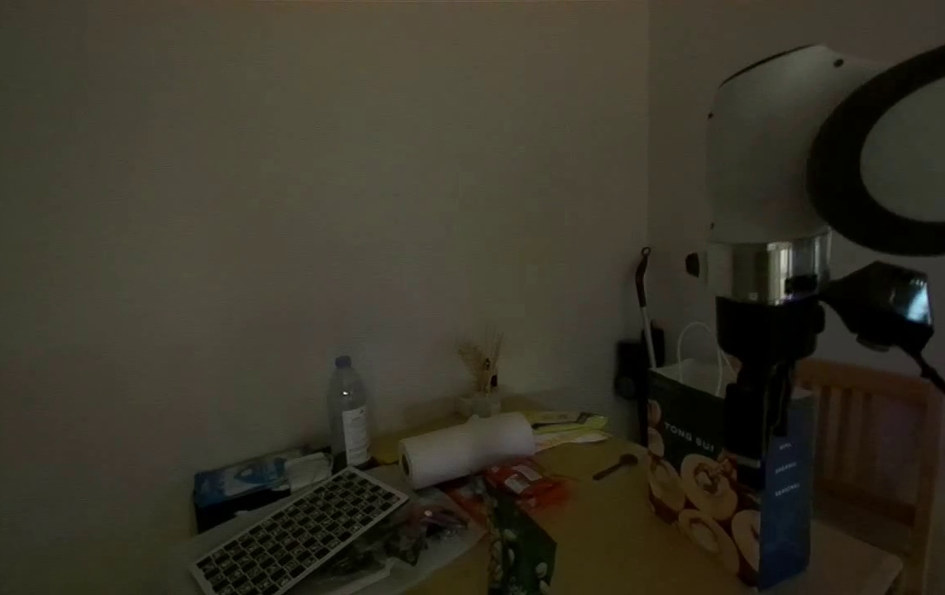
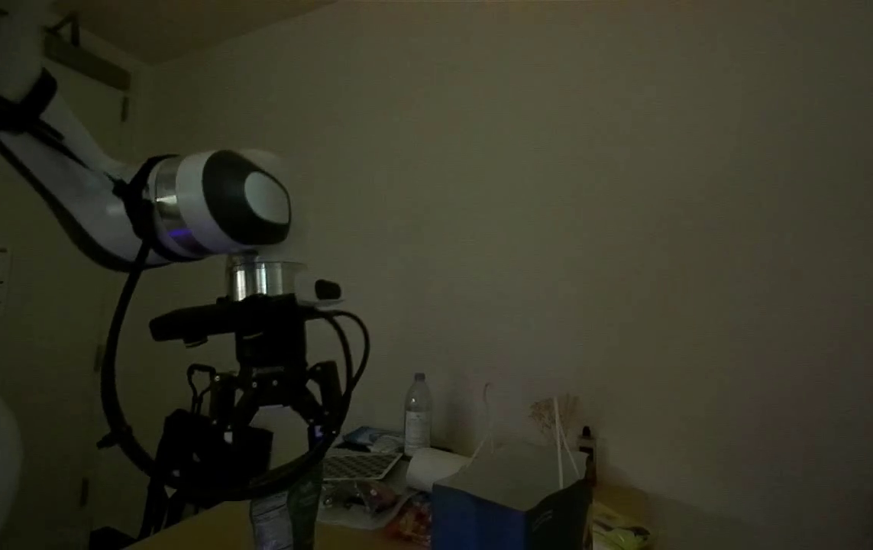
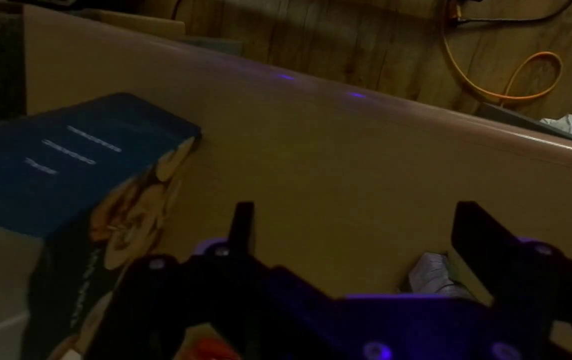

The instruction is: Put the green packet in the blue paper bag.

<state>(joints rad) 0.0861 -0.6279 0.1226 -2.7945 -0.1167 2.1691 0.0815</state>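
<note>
The green packet (image 1: 526, 545) stands on the table at the bottom edge of an exterior view, partly cut off. It also shows in an exterior view (image 2: 302, 504) below the gripper, and its whitish side shows in the wrist view (image 3: 431, 275), partly hidden by the gripper. The blue paper bag (image 1: 786, 504) stands upright with its top open and white loop handles up. It also shows in an exterior view (image 2: 478, 527) and at the left of the wrist view (image 3: 75, 155). My gripper (image 3: 356, 205) is open and empty, fingers wide apart, above the table beside the bag.
A red packet (image 1: 526, 483), a white paper roll (image 1: 468, 450), a dark spoon (image 1: 617, 467), a bottle (image 1: 348, 421) and a grid-patterned panel (image 1: 298, 529) lie or stand on the table. A wooden chair (image 1: 877, 446) is behind the bag. The table edge (image 3: 316, 84) crosses the wrist view.
</note>
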